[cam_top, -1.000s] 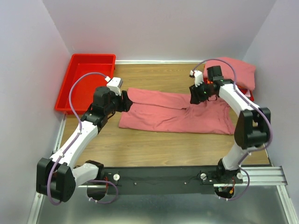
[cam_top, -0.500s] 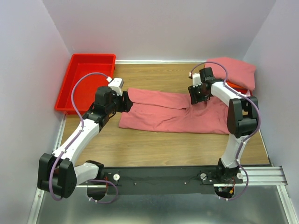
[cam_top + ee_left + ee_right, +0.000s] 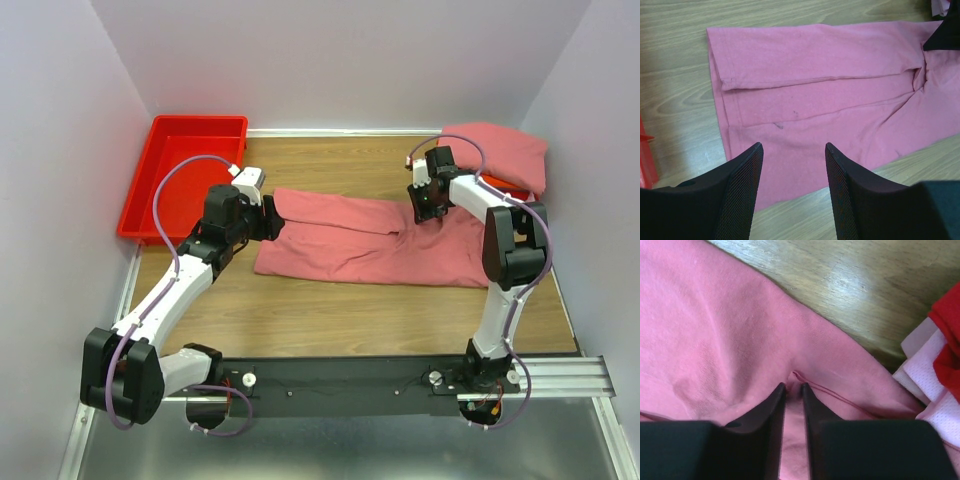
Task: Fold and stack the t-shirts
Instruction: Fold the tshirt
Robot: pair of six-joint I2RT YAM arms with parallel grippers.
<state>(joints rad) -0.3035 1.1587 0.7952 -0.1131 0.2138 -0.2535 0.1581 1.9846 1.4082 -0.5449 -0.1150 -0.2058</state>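
Right hand (image 3: pixel 792 386) pinching the salmon-pink t-shirt (image 3: pixel 370 240), left hand (image 3: pixel 792 148) open above it.
The shirt lies spread across the middle of the wooden tabletop (image 3: pixel 340 310), partly folded lengthwise. The right hand's fingers are pressed nearly together on a small ridge of cloth at the shirt's far right edge, beside a heap of other shirts (image 3: pixel 500 150) in the far right corner. The left hand's fingers stand apart over the shirt's left end, holding nothing. A red bin (image 3: pixel 190 150) sits far left.

bare table (image 3: pixel 350 300) lies open before the spread shirt (image 3: pixel 370 245); red bin (image 3: pixel 195 140) and shirt pile (image 3: pixel 510 150) fill far corners.
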